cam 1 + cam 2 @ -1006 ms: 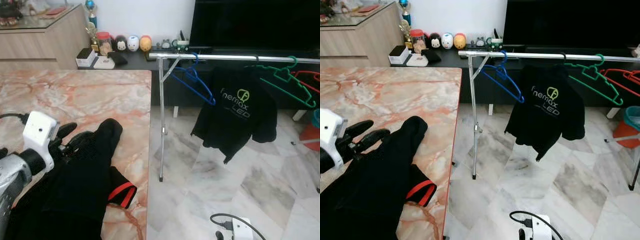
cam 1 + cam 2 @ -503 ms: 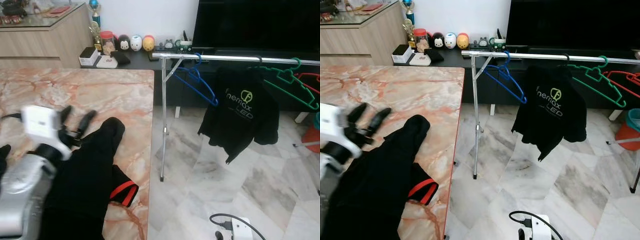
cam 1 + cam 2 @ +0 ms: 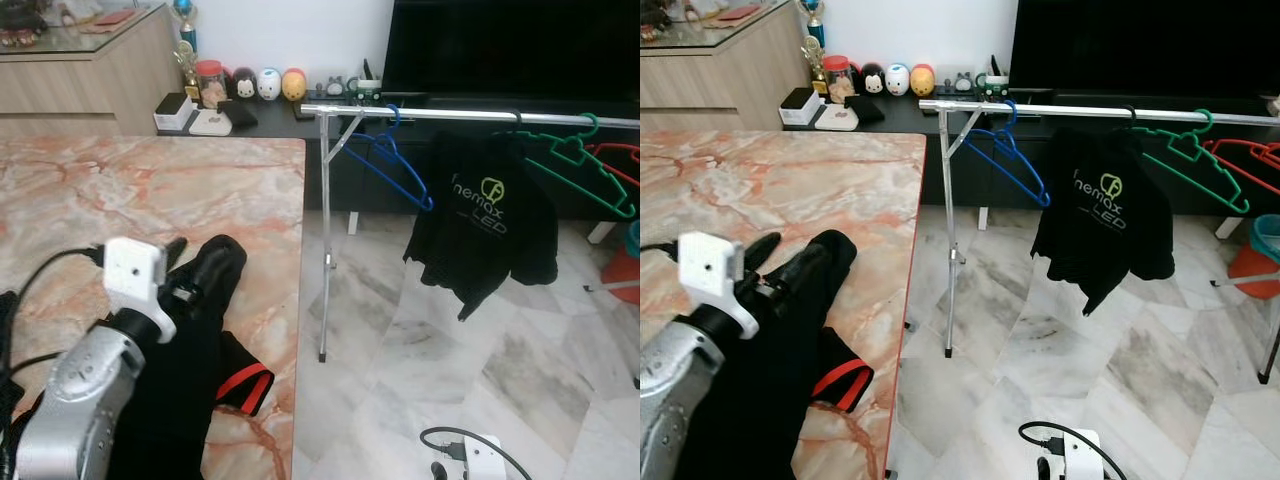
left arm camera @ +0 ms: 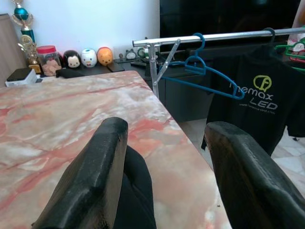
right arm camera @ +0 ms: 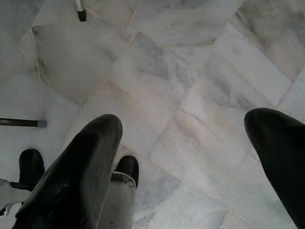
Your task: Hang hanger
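Reaching: the left gripper [image 3: 195, 272] hovers well above a black garment [image 3: 190, 370] on the marble table [image 3: 150, 190], fingers spread, one above the cloth and the other toward the table's right edge.
Table edge: the right edge runs straight from the far corner to the near side; the garment's dark tip lies close to it, a red-trimmed cuff [image 3: 243, 388] nearer still.
Open room: pale marble floor [image 3: 520, 380] lies to the right of the table, bare between the table and the rail's leg.
Rail: a silver rail [image 3: 450, 114] stands on a thin upright [image 3: 324, 230] just beside the table's far right corner.
Hangers: a blue hanger [image 3: 388, 160] hangs bare near the rail's left end; a green hanger [image 3: 585, 165] and a red hanger [image 3: 620, 158] hang further right.
Shirt: a black shirt [image 3: 488, 225] with a green logo hangs between the blue and green hangers.
In the way: the upright and its brace stand between the table and the blue hanger.
Around: a low dark cabinet [image 3: 270, 120] behind the rail bears small figures and a jar [image 3: 208, 83]; a wooden sideboard [image 3: 90, 70] stands far left; the right arm's white wrist camera with a black cable [image 3: 470, 455] hangs above the floor.
Left arm: the silver forearm [image 3: 75, 410] rises from the near left, its white wrist camera [image 3: 135, 275] on top.
Right gripper [image 5: 186, 157]: hangs over the floor, fingers wide apart, holding nothing.
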### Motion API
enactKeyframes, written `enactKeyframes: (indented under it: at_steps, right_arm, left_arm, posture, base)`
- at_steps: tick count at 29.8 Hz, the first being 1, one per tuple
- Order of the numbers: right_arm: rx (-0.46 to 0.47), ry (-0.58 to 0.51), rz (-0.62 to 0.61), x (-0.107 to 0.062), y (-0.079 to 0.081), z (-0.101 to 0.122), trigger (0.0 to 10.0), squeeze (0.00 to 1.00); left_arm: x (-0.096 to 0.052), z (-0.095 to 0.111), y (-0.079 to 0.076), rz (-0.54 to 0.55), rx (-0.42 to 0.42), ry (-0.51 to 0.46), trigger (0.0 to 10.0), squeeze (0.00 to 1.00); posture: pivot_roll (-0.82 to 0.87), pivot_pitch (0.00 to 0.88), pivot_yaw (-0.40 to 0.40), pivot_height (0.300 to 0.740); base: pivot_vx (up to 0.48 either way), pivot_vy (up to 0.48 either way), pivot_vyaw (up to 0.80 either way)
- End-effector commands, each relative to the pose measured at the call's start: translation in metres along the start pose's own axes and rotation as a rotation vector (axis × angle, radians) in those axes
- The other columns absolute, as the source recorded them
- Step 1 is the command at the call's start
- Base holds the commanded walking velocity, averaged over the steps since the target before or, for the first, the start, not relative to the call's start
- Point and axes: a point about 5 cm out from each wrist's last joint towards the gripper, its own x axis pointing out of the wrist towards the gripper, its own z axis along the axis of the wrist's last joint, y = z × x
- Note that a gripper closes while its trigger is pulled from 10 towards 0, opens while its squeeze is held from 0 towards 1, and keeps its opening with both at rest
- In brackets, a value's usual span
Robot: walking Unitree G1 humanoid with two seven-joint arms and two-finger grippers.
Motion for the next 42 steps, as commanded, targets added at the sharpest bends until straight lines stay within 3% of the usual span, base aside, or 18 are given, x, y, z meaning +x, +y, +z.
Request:
enactKeyframes:
  at_steps: [1,23,42]
  right_arm:
    - [0.004,-0.001,-0.005,-0.0001,-0.0016,-0.0001,10.0,0.00]
    - [0.008,-0.002,0.000,-0.0006,-0.0003,-0.0014,10.0,0.00]
    - [0.007,-0.003,0.001,-0.0004,-0.0005,-0.0008,10.0,0.00]
  left_arm:
    - [0.0028,0.0067,-0.0039,-0.011,0.019,-0.031,10.0,0.00]
    - [0.0088,0.0102,-0.0110,-0.033,0.003,-0.062,10.0,0.00]
    - [0.0087,0.0114,-0.0110,-0.027,-0.002,-0.068,10.0,0.00]
  posture:
    - [0.11,0.000,-0.020,0.740]
    - [0.11,0.000,-0.012,0.740]
    - [0.11,0.000,-0.014,0.740]
  base:
    - [0.000,0.000,0.00]
    - [0.000,0.000,0.00]
    - [-0.280,0.000,0.00]
